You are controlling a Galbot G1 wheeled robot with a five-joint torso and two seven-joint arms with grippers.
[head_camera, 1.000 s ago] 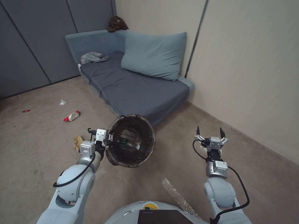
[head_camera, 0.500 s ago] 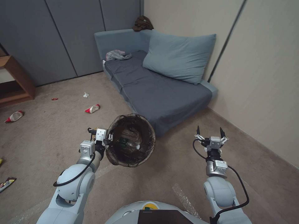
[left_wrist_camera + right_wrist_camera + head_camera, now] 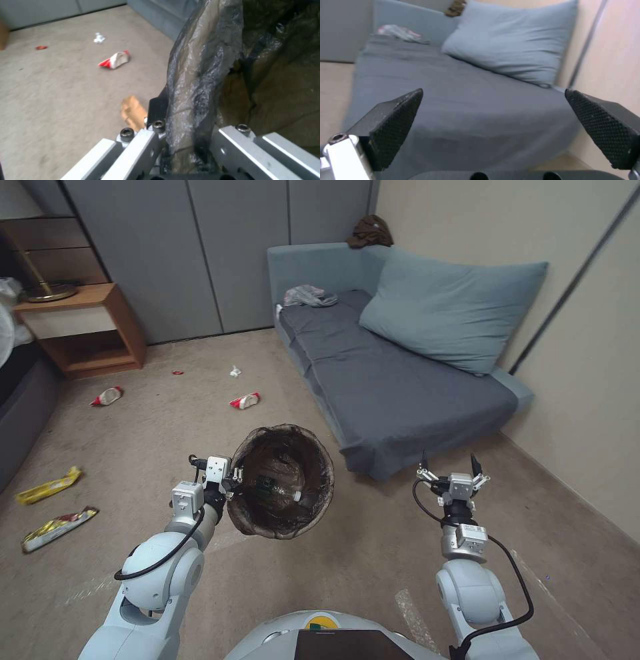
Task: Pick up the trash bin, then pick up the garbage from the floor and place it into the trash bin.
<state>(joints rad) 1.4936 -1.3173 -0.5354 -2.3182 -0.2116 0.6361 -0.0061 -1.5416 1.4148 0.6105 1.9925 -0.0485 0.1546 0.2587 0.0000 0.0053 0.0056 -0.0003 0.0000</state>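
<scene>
A beige carpeted floor [image 3: 167,447] is seen, bounded by grey panelled walls at the back and a cream wall on the right. A grey-blue sofa [image 3: 400,387] is set in the far right corner, with a large blue pillow [image 3: 453,317] leaned against its back and a crumpled grey plastic bag [image 3: 307,297] lying at its far end. A wooden side cabinet [image 3: 87,330] stands by the back wall on the left.

Litter is scattered over the floor: a red-and-white paper cup [image 3: 245,401] near the sofa's front edge, a second red-and-white cup [image 3: 107,396] near the cabinet, a white tissue wad [image 3: 235,372], a small red scrap [image 3: 177,373], and two yellow snack wrappers [image 3: 48,486] [image 3: 59,527] at the far left. In the left wrist view a brown paper bag [image 3: 133,113] is seen on the floor just beyond the fingers.

The trash bin [image 3: 283,480] is held off the floor ahead of the robot, tilted so that its dark-lined mouth faces the head camera; a clear bottle with a green label [image 3: 277,488] lies inside. The left claw [image 3: 223,481] is clamped on the bin's rim, the liner being pinched between its fingers [image 3: 156,117], with the arm extended forward.

The right claw [image 3: 450,465] is raised ahead on the right, pointed toward the sofa, its fingers [image 3: 393,120] spread wide and holding nothing.
</scene>
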